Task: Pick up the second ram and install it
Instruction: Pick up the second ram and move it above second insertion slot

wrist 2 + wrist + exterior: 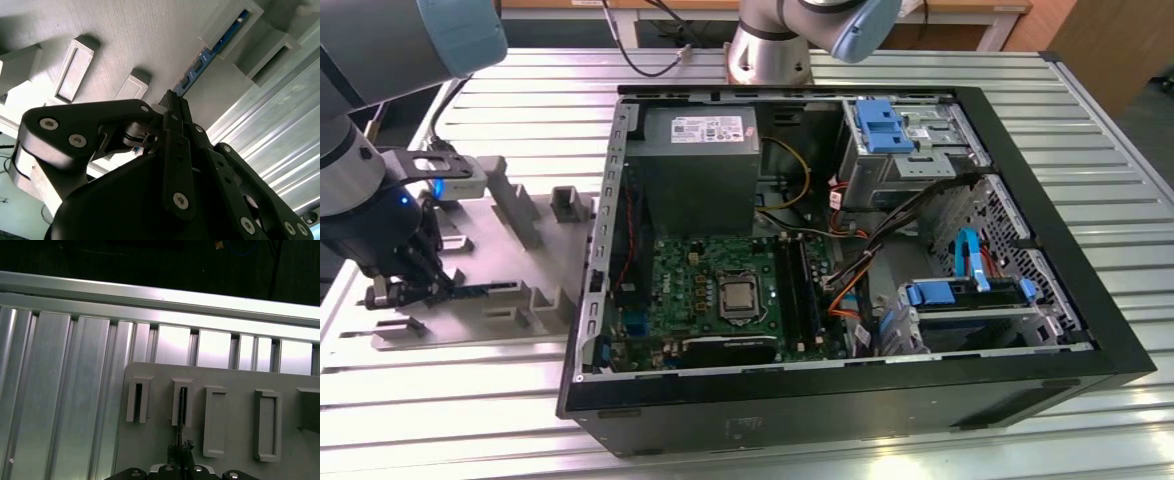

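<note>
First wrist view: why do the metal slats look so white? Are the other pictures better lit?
In the first wrist view, light glares off the aluminium table slats, while the background above is black. In the second wrist view, the gripper looms dark and close, and the grey holder tray carries shadows. The exterior view is evenly lit, though the computer case interior is dim.

**My three cameras.**
Exterior view: high, oblique, distant, over the open black metal computer case [854, 410]; both wrist views: close over one grey slotted plastic fixture [160, 440] [125, 30].
</note>
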{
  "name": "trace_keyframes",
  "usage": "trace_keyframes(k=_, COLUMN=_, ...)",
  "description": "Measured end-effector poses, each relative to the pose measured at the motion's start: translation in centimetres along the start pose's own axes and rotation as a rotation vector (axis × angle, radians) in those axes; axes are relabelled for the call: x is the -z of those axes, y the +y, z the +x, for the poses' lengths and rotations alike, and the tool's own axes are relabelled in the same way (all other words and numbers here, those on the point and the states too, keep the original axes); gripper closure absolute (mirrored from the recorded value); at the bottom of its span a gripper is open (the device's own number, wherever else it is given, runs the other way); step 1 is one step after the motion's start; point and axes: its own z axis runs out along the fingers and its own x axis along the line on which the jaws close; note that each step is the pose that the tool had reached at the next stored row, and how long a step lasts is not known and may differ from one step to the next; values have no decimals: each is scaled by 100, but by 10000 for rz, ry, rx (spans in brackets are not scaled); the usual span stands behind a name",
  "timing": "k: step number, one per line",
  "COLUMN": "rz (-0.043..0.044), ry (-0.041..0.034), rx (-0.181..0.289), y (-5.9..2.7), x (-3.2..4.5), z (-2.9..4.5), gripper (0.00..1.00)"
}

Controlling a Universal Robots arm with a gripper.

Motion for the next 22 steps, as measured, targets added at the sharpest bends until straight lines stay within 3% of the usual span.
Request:
trace_keyframes(k=9, rz=1, ry=0, rx=-3, y=0, x=0, z=1, gripper=87)
trace_keyframes(k=13, rz=15, ry=-24, rx=-570, y=0, x=-3, z=1, gripper=87)
trace_keyframes(k=22, rz=22, ry=-37, rx=-739, y=1, x=26, z=0, gripper=87)
